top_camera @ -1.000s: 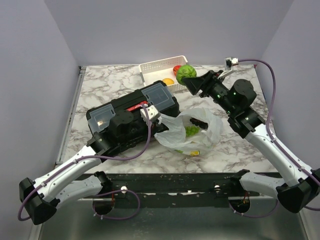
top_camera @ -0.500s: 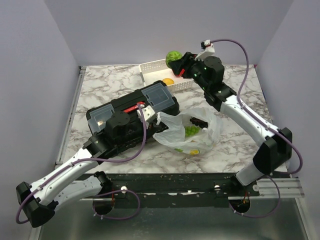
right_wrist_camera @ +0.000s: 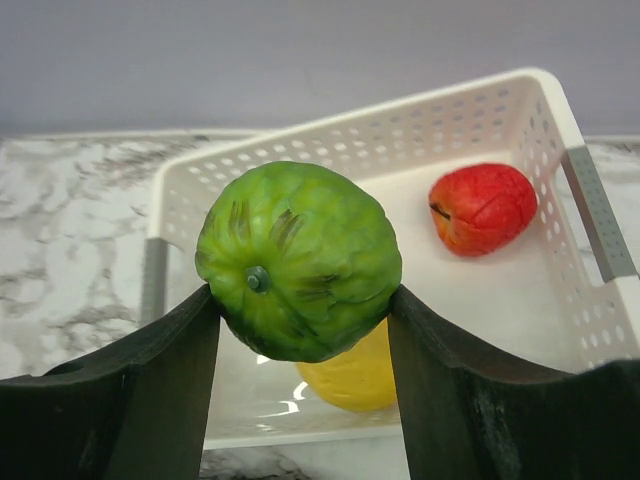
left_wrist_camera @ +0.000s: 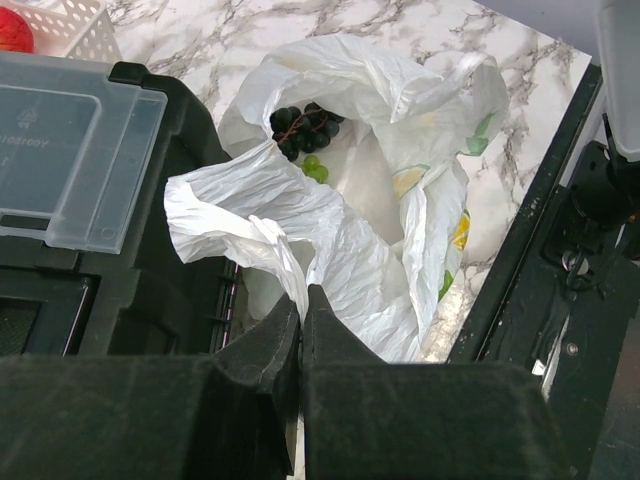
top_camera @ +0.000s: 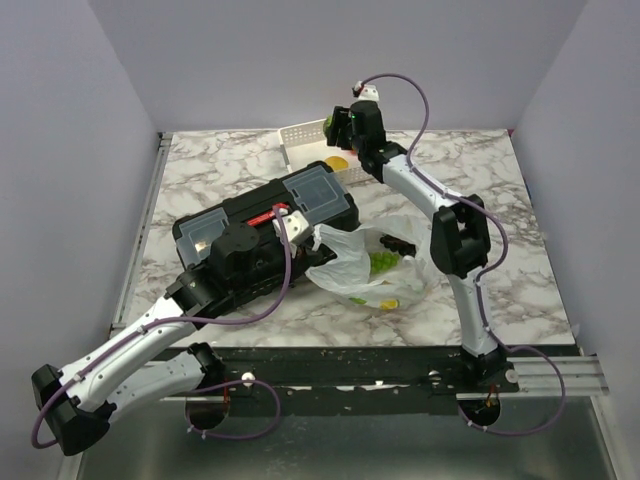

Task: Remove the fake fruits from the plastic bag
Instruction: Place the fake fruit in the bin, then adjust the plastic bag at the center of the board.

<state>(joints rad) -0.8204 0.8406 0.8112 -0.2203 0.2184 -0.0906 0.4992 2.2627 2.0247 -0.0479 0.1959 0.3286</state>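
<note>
The white plastic bag (top_camera: 375,262) lies open on the marble table, with dark grapes (left_wrist_camera: 300,125) and green grapes (top_camera: 383,262) showing inside. My left gripper (left_wrist_camera: 302,300) is shut on the bag's crumpled edge (left_wrist_camera: 265,235) beside the black toolbox (top_camera: 265,232). My right gripper (right_wrist_camera: 300,300) is shut on a green bumpy fruit (right_wrist_camera: 297,258) and holds it above the white perforated basket (right_wrist_camera: 480,110). The basket holds a red fruit (right_wrist_camera: 483,207) and a yellow fruit (right_wrist_camera: 355,375). In the top view the right gripper (top_camera: 338,127) hovers over the basket (top_camera: 300,135).
The black toolbox with clear lid compartments (left_wrist_camera: 70,160) takes up the table's left middle. The table's black front rail (left_wrist_camera: 560,260) runs just past the bag. Walls stand on three sides.
My right arm has swung left and back, carrying the green fruit from the table's right side to above the basket. The left gripper and the bag have stayed in place.
</note>
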